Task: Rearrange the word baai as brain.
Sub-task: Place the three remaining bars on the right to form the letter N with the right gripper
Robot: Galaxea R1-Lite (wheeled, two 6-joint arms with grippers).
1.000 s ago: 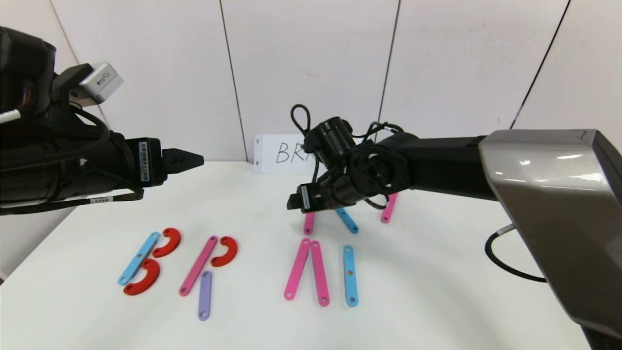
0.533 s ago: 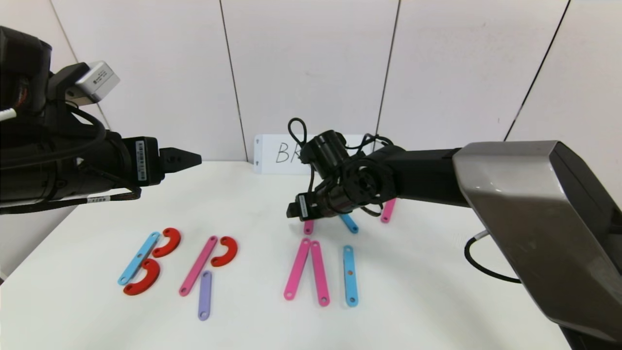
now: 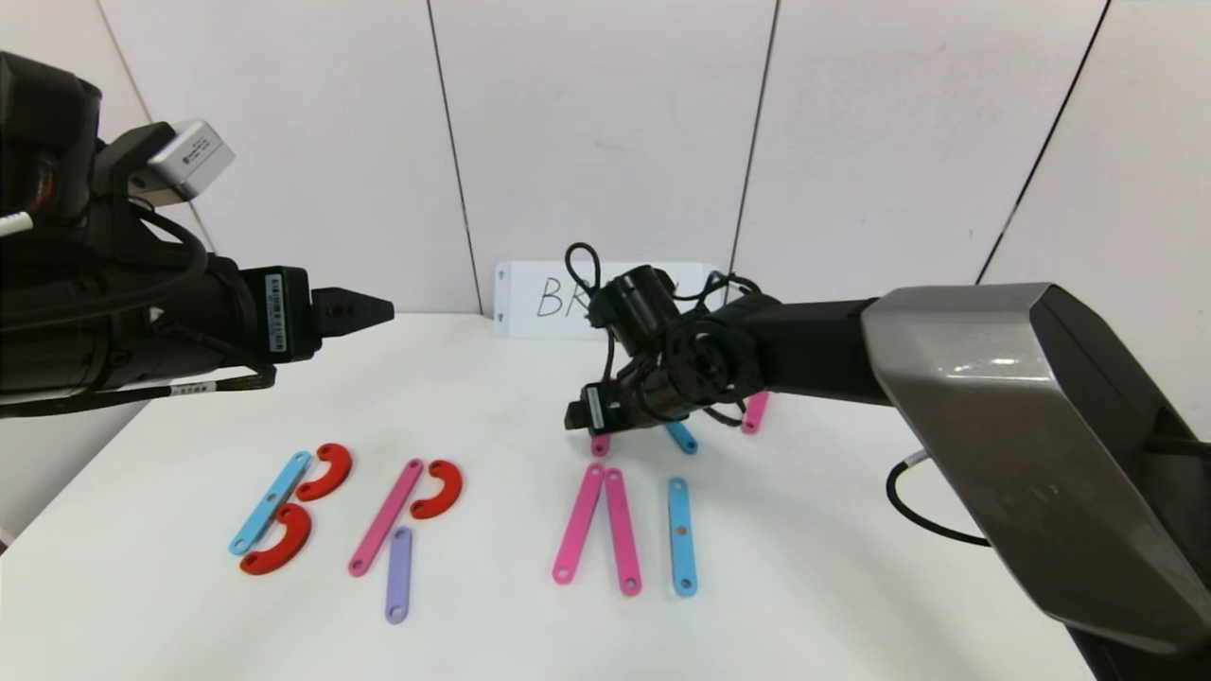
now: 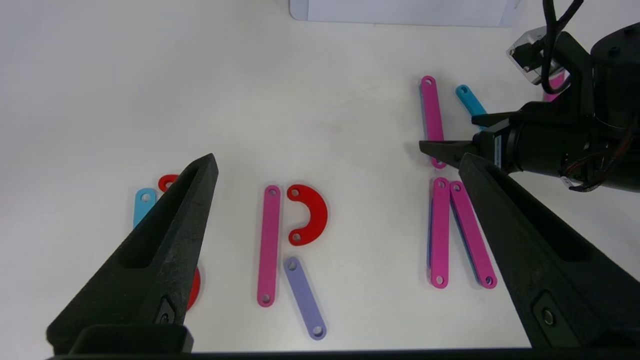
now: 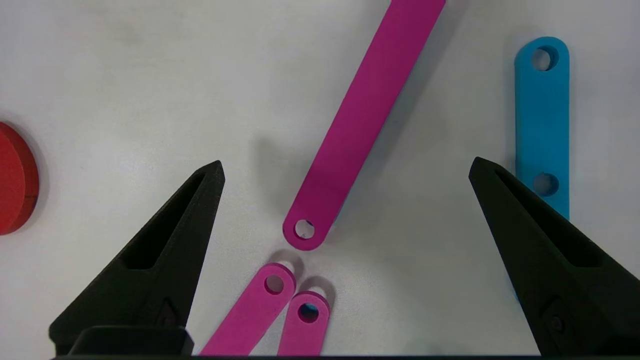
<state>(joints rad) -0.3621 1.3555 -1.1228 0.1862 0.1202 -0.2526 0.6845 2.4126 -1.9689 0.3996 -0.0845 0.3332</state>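
My right gripper (image 3: 574,417) hangs low over the table (image 3: 833,530) at mid-field, fingers (image 5: 170,240) spread wide, nothing between them. Left gripper (image 3: 378,308) parked high at 9 o'clock, fingers (image 4: 165,250) likewise apart and empty.

The word lies flat along the near side of the table: B from a blue strip (image 3: 270,501) and two red curves (image 3: 326,471); R from a pink strip (image 3: 386,516), a red curve (image 3: 437,488) and the purple strip (image 3: 398,573); then a pink pair (image 3: 596,528) meeting at the top, and a blue upright (image 3: 681,534).

Behind these, at 12 o'clock, loose strips: one pink (image 5: 360,130) runs diagonally between my right fingers, its holed end just short of the pink pair's tips; a blue one (image 5: 542,125) beside the far finger.

Step in hand, as I judge it: taking that loose pink strip. To do it well, turn the wrist so the fingers straddle its narrow width, come down mid-length, clear of the pair's tips, and press flush to the table before closing. The strip is thin and may slide.
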